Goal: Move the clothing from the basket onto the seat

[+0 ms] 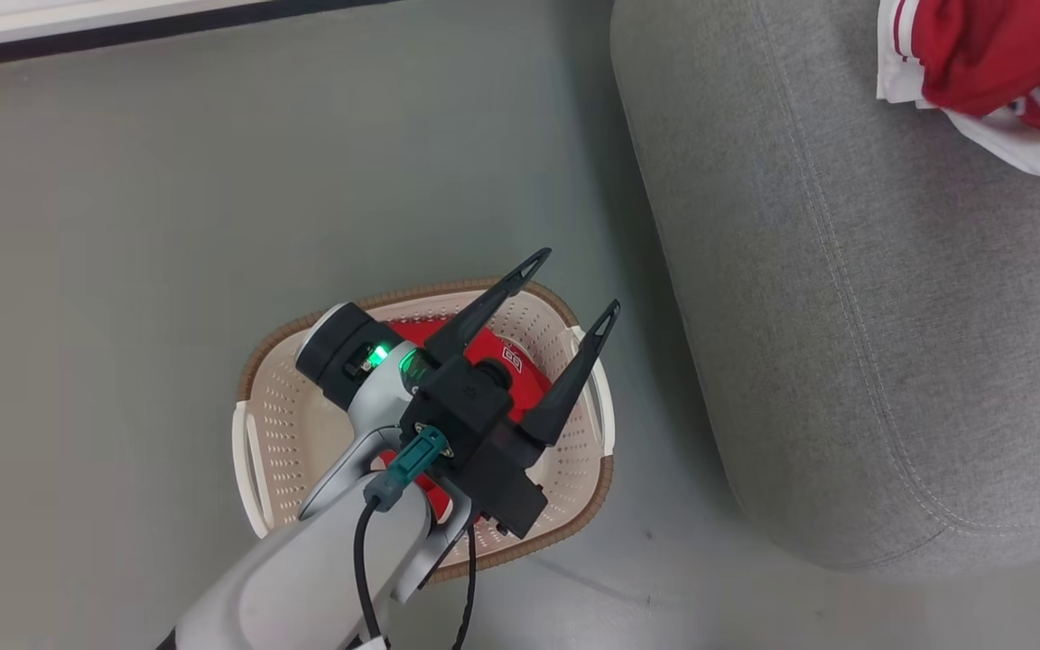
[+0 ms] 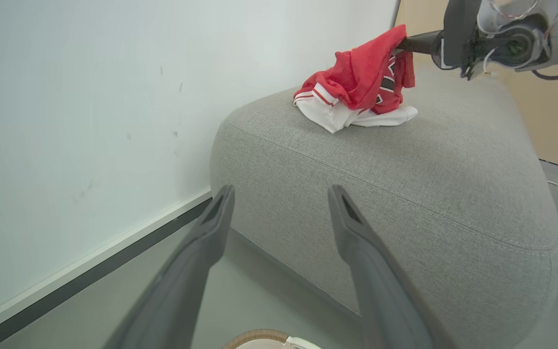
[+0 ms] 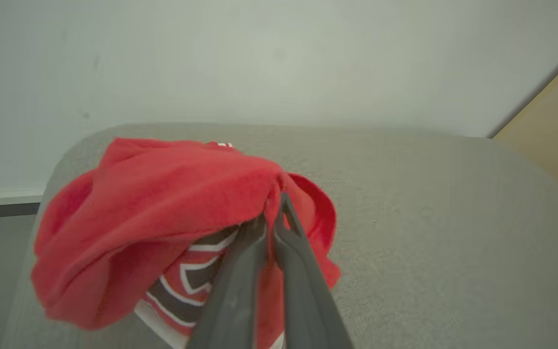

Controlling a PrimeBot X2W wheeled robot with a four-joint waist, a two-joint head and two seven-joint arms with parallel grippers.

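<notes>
Nearest, at the lower middle of the head view, the pale left forearm reaches up the frame over the basket (image 1: 285,433). The basket stands on the grey floor (image 1: 123,226), just beside the seat (image 1: 845,316). The left gripper (image 1: 574,283) hangs above the basket with its two dark fingers spread wide and nothing between them. Under them, in the bottom of the basket, lies the loose red garment (image 1: 522,379) with a small white tag on top; the wrist hides most of it. I cannot tell how high the fingers are above the cloth. In the left wrist view they point toward the seat's side rather than straight down, with a bit of the basket's rim at the bottom edge.

Farther off, at the upper right of the head view, the held red garment (image 1: 980,54) is on top of the seat. In the right wrist view the right gripper (image 3: 273,213) has its fingers pressed together on a fold of this fabric. The left wrist view shows the garment's white-trimmed lower part resting on the cushion while the pinched top is held up.

As I judge it, the task is about halfway done: one piece has reached the seat but is not released, and one waits in the basket. What is left is to let go on the right, then lower the left fingers, pinch the loose piece and carry it across.
</notes>
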